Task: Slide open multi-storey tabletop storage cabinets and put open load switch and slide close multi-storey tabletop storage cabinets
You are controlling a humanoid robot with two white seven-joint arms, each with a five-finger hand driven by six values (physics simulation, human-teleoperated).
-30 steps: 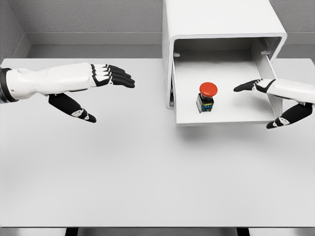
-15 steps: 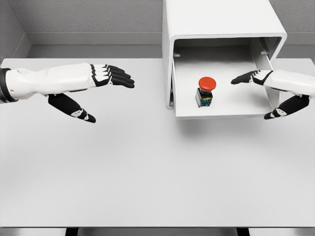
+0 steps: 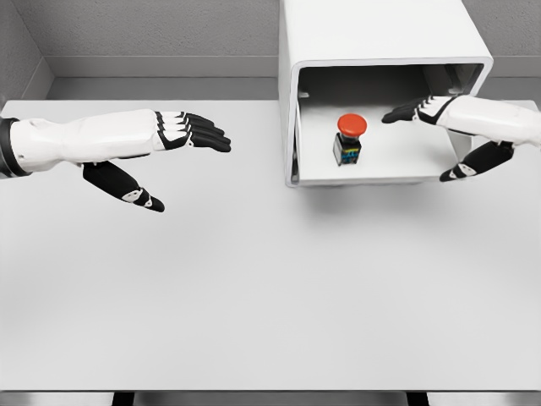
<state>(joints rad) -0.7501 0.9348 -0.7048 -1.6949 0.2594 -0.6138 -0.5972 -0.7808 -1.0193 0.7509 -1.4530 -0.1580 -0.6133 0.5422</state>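
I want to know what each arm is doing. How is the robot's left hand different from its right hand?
The left hand hovers over bare table, far from the cabinet; the right hand is at the drawer, near the red-topped switch. The left hand's fingers point right; the right hand's point left. The left arm shows longer than the right. Both are white with black fingers, open, holding nothing.

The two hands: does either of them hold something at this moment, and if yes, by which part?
Nothing is held. The left hand hovers open over the table. The right hand is open at the drawer; the switch stands free inside.
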